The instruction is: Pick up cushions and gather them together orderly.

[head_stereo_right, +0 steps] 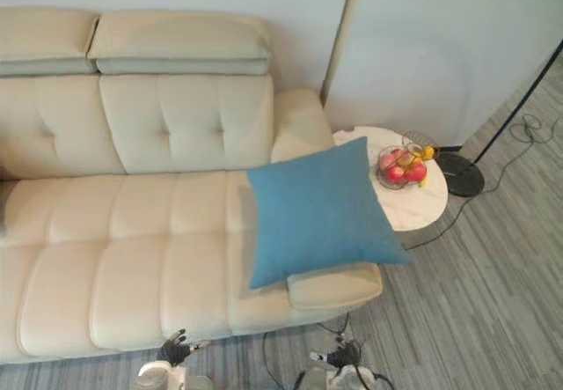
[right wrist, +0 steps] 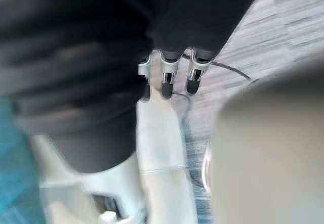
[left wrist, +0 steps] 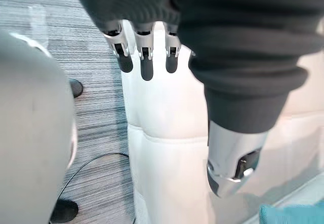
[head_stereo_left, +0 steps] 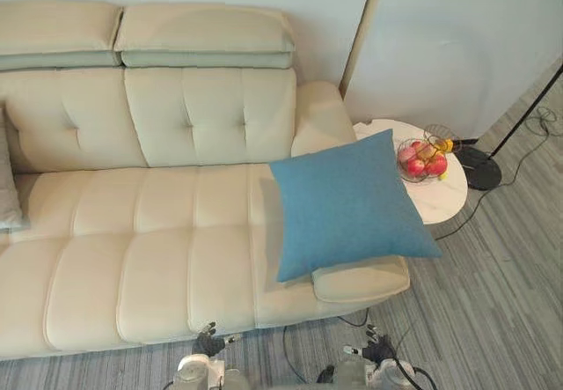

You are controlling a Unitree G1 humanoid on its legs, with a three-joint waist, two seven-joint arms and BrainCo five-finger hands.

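Head cam looked down on a cream sofa [head_stereo_left: 158, 231] that filled the left and centre of the frame, with tufted back and two headrests along the top. A blue cushion [head_stereo_left: 347, 205] sat centre-right, square, tilted only slightly. It lay across the sofa's right-end seat and armrest [head_stereo_left: 361, 282], its right corner hanging past the arm toward a side table. A sliver of a grey cushion [head_stereo_left: 7, 183] showed at the far left edge, on the seat against the backrest, well apart from the blue one.

Right of the sofa stood a round white side table [head_stereo_left: 447, 201] with a wire basket of fruit [head_stereo_left: 422, 159] on top. A black lamp base [head_stereo_left: 482, 168] sat just beyond it on grey striped carpet [head_stereo_left: 501, 302].

Both hands sat low at the bottom edge, over the carpet in front of the sofa. Left hand [head_stereo_left: 209, 343] at bottom centre-left: fingers [left wrist: 145, 64] spread apart and relaxed, thumb [left wrist: 233, 171] out, nothing held. Right hand [head_stereo_left: 378, 349] at bottom centre-right: fingers [right wrist: 167, 80] blurred in the wrist cam but loose, empty. Neither touched a cushion.
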